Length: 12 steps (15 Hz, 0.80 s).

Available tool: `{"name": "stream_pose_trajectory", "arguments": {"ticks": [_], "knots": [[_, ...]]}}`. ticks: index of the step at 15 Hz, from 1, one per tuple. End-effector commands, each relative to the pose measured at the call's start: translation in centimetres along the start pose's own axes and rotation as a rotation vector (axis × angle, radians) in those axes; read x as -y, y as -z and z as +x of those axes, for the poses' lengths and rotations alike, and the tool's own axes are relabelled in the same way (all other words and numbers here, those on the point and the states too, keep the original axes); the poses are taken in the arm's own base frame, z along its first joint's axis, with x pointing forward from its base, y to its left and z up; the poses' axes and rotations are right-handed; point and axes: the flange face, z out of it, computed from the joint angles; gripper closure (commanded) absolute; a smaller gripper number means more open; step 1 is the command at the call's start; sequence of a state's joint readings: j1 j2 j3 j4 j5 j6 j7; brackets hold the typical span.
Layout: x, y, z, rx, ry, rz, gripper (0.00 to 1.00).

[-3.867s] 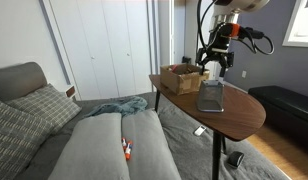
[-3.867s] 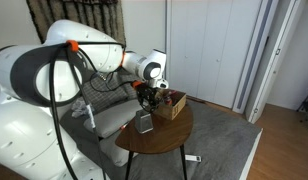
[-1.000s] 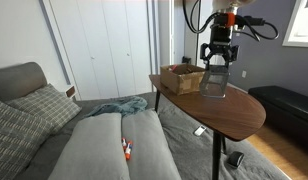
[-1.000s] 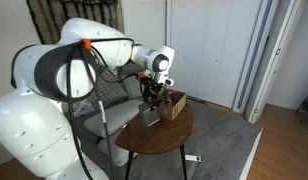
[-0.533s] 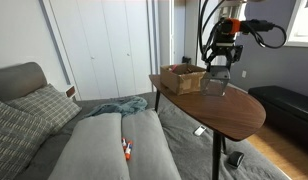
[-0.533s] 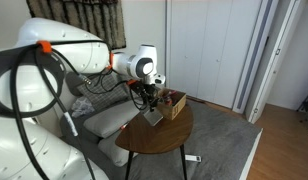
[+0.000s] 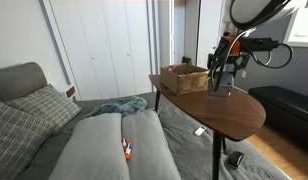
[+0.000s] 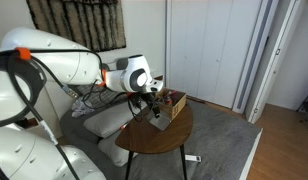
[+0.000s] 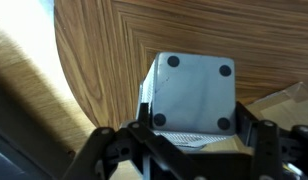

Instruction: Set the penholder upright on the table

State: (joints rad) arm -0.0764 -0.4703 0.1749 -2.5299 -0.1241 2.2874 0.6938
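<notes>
**Gripper and penholder above the table.** In both exterior views the gripper point(image 7: 223, 72) hangs over the table point(image 7: 239, 118) just beside the brown box point(image 7: 183, 78), which stands on the tabletop. The penholder point(image 7: 222, 86), a light grey mesh cup, sits between the jaws. The jaws are spread only to the cup's width and pinch it from two opposite sides.

In the wrist view the cup's flat grey base point(image 9: 194, 92), with a dark foot at each of its four corners, faces the camera. One mesh wall shows as a narrow strip along the base's left edge. The dark fingers point(image 9: 144, 133) stand on either side of the cup's near end, and the wood grain of the tabletop point(image 9: 104, 50) fills the background. A corner of the box point(image 9: 286, 100) shows at the right edge.

Whether the cup touches the tabletop cannot be told from any view. A grey sofa point(image 7: 104, 150) with cushions lies beside the table.
</notes>
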Motion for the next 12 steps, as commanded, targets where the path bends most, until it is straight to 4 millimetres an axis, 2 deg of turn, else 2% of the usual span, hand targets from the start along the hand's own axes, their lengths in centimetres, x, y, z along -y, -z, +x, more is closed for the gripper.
{"name": "stream_pose_trajectory", "arguments": {"ticks": [1,5,6,8,12], "knots": [[-0.6,-0.7,-1.4,-0.068,-0.075,-0.018,0.45],[-0.1,-1.5,-2.0,-0.092,-0.132,-0.01,0.45],[0.1,-1.5,-2.1,-0.085,-0.139,-0.004,0.05],[0.3,-1.4,-2.4,-0.079,-0.148,-0.003,0.0],[0.2,-0.9,-2.3,-0.055,-0.137,0.009,0.0]]}}
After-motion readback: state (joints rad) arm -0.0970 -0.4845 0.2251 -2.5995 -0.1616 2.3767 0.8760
